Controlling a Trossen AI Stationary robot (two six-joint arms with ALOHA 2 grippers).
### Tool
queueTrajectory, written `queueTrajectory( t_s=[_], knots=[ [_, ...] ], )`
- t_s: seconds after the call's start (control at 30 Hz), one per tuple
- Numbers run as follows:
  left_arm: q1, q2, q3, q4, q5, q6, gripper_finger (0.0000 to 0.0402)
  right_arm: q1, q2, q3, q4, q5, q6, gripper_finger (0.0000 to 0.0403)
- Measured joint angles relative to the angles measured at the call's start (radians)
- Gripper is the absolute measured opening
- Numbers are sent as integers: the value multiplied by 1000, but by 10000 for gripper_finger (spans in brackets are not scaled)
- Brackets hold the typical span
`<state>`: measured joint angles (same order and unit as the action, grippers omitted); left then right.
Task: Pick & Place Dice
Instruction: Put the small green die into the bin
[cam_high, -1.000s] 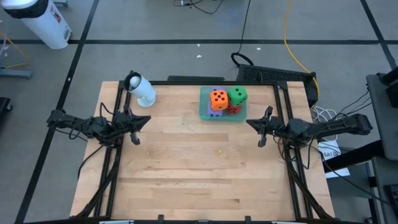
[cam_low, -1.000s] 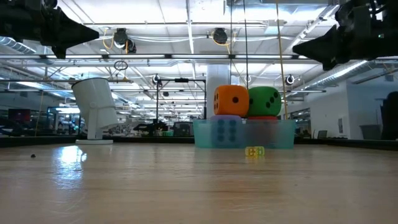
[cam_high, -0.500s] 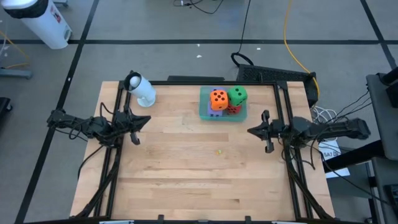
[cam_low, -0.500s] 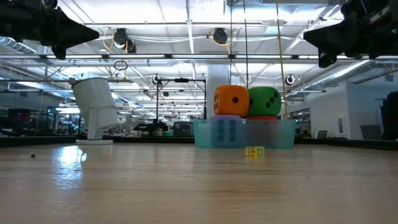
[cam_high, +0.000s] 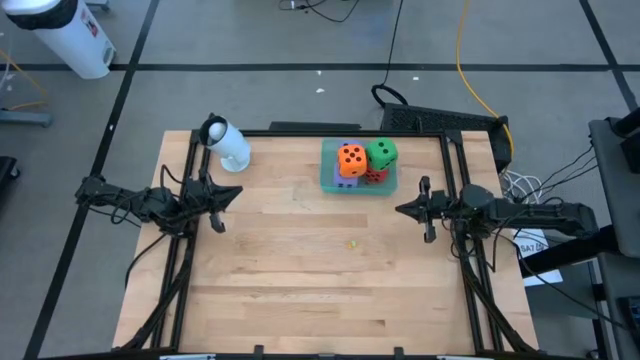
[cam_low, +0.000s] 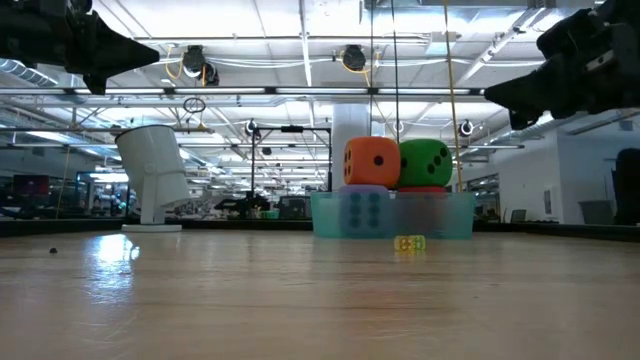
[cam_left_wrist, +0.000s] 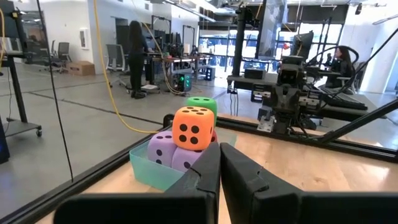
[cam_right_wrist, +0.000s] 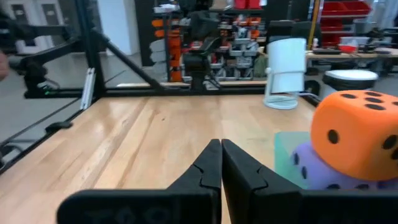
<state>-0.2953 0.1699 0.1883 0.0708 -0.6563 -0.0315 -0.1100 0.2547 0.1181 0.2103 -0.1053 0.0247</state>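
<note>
At opposite edges, the left arm waits and the right arm moves slowly, both clear of the dice heaped in the tray.

Piling of the dice in the teal tray (cam_high: 328, 181) at the far middle of the surface (cam_high: 300, 270) looks deliberate, a judgement only: the orange die (cam_high: 351, 158) and green die (cam_high: 381, 152) sit on top, the red die (cam_high: 373, 175) and purple-blue dice (cam_left_wrist: 164, 148) beneath, so the top two are freest to lift. The left gripper (cam_high: 221, 196) hovers at the left edge and the right gripper (cam_high: 413, 209) at the right edge just beside the tray's near corner, each with its fingers pressed together and holding nothing. A white cylinder (cam_high: 230, 148) stands near the far left corner; a tiny yellow-green object (cam_high: 351, 243) lies mid-surface. The near half is bare wood, ample room for setting dice down.
</note>
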Motion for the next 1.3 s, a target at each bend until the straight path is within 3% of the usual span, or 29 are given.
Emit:
queueTrajectory(
  t_s=[0.27,0.4,0.53,0.73,1.1,1.3],
  knots=[
    [0,0,0,0,0,28,19,-74,5,0,-6,29,-4,0],
    [0,0,0,1,0,19,19,-62,47,0,4,109,-18,0],
    [0,0,0,5,0,-1,19,-19,140,2,105,106,-19,0],
    [0,0,0,10,-2,21,19,71,344,93,108,109,-82,0],
    [0,0,0,9,-25,-3,19,227,833,269,114,106,-253,0],
    [0,0,0,8,-25,2,19,270,1029,353,103,27,-319,19]
  ],
)
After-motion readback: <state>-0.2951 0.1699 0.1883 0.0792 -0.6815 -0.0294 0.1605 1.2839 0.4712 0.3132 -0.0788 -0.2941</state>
